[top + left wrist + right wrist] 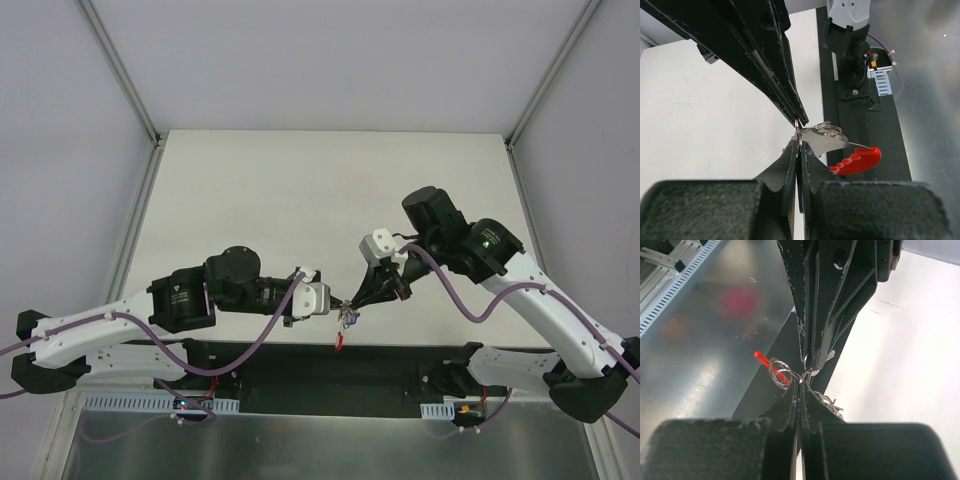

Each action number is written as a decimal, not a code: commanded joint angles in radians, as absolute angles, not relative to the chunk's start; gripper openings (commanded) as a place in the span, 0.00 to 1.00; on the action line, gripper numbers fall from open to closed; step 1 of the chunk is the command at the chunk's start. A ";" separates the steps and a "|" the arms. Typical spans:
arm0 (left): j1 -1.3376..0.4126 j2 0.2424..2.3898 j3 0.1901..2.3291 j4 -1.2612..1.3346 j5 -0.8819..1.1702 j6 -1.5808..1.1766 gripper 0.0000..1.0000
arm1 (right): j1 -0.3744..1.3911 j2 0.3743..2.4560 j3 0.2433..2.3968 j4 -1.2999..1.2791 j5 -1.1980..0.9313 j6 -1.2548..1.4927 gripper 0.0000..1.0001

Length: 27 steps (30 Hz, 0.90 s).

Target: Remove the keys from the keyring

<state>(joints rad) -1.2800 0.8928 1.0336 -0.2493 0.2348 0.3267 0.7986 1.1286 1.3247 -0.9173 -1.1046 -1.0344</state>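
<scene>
From above, the keys blur into one cluster.

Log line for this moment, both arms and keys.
left jaws: shut on keyring | right jaws: shut on keyring | keys: hanging below jaws | red key: on ring

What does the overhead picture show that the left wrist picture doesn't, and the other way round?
Only overhead: the whole left arm and right arm, reaching in over the pale table to meet near its front edge, with the keys a tiny dangling cluster.
Only left wrist: close detail, namely the keyring's thin wire loops and the red key's notched plastic head on a silvery blade.
Both: the left pincer and right pincer shut on the keyring, tip to tip, with the red key hanging free.
</scene>
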 commanded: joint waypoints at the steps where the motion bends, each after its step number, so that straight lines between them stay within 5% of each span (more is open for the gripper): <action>1: -1.241 0.887 1.103 -0.204 0.221 0.353 0.00 | 0.819 1.115 1.338 -0.992 -1.112 -1.020 0.01; 27: -1.183 0.917 1.120 -0.163 0.259 0.281 0.00 | 0.856 1.143 1.338 -0.986 -1.089 -1.014 0.01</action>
<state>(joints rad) -1.2156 0.9295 1.0603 -0.2920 0.3218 0.2947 0.8268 1.1393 1.3247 -0.9234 -1.0492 -1.0325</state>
